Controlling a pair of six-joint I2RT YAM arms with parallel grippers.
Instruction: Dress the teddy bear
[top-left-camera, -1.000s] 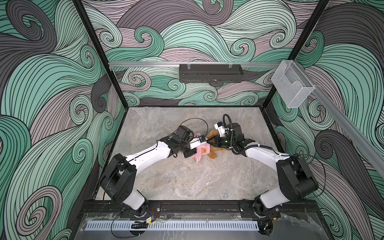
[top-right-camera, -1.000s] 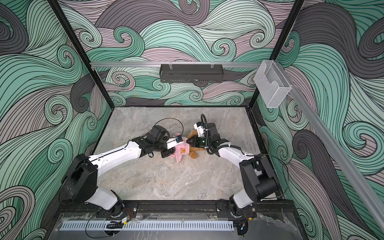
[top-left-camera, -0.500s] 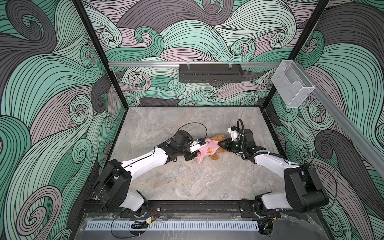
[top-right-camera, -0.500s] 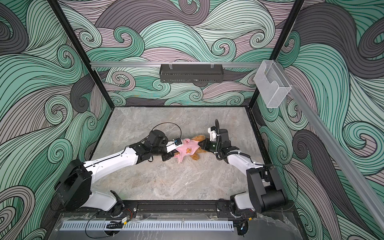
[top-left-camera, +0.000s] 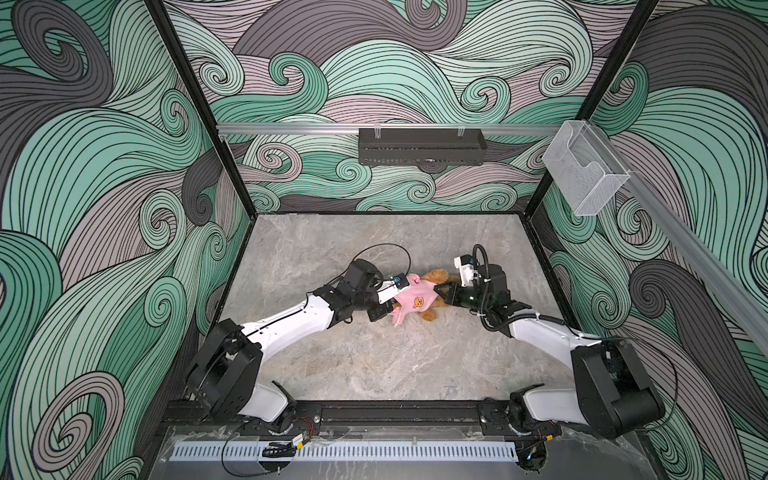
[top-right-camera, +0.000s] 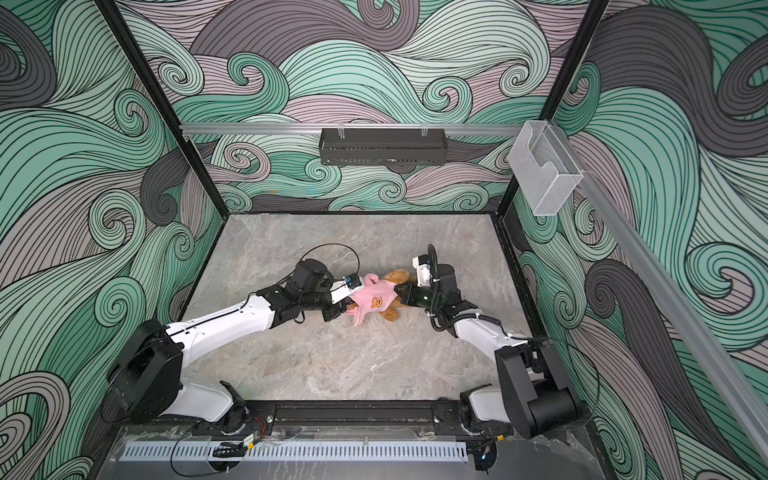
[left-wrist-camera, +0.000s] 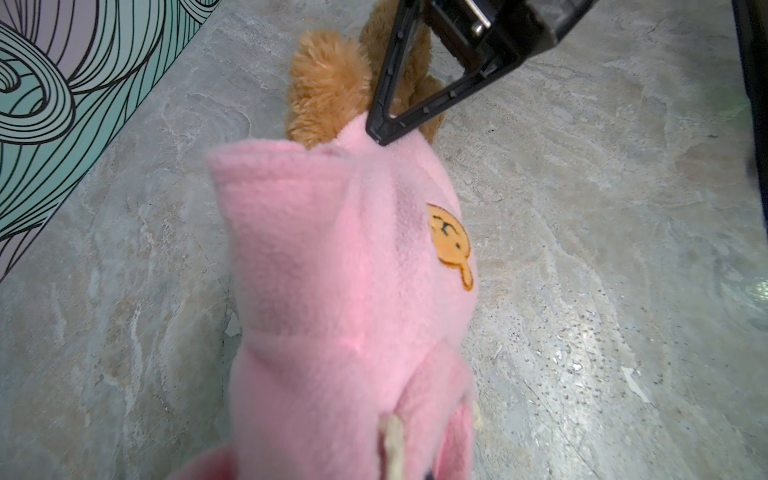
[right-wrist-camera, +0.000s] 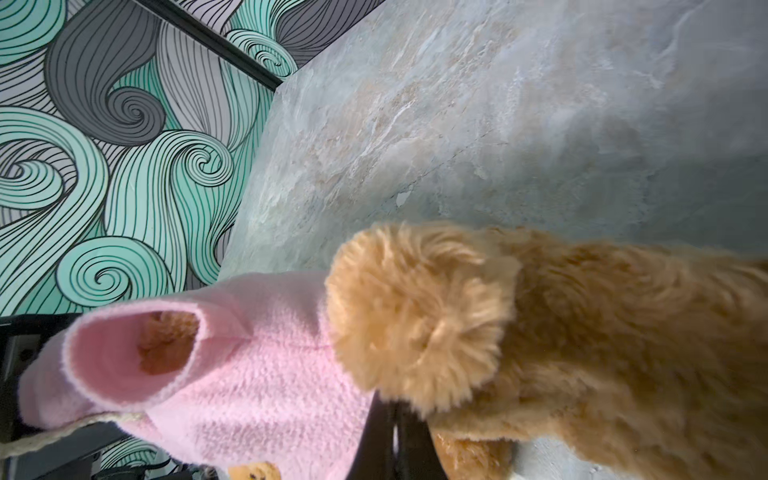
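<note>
The teddy bear (top-left-camera: 437, 276) lies on the stone-patterned worktop (top-left-camera: 374, 365), stretched between the two sets of fingers, with a pink fleece garment (top-left-camera: 414, 297) pulled over its middle. In both top views its golden-brown limbs and lower body beyond the hem show; the rest is under fleece.

The left fingers (top-left-camera: 382, 311) are almost wholly hidden. In the left wrist view the garment (left-wrist-camera: 332, 270) runs straight down over them and is cut off by the frame's edge, so their tips cannot be made out. They are pressed together, and the fleece is drawn taut from them, pinched at that end.

The right fingers (top-left-camera: 443, 291) come in from the opposite end. They are pressed together to a single point (left-wrist-camera: 380, 135) that touches the garment's rim, just where the bear's fur (left-wrist-camera: 328, 87) emerges. Whether they nip fleece, fur or nothing is hard to tell: in the right wrist view they (right-wrist-camera: 390, 440) are a dark blur at the seam between pink and fur (right-wrist-camera: 582, 332).

An orange bear-face patch (left-wrist-camera: 451, 243) sits on the garment's side, between the two sets of fingers. On the side away from the right fingers, a sleeve opening (right-wrist-camera: 166, 345) gapes with fur visible inside.
</note>
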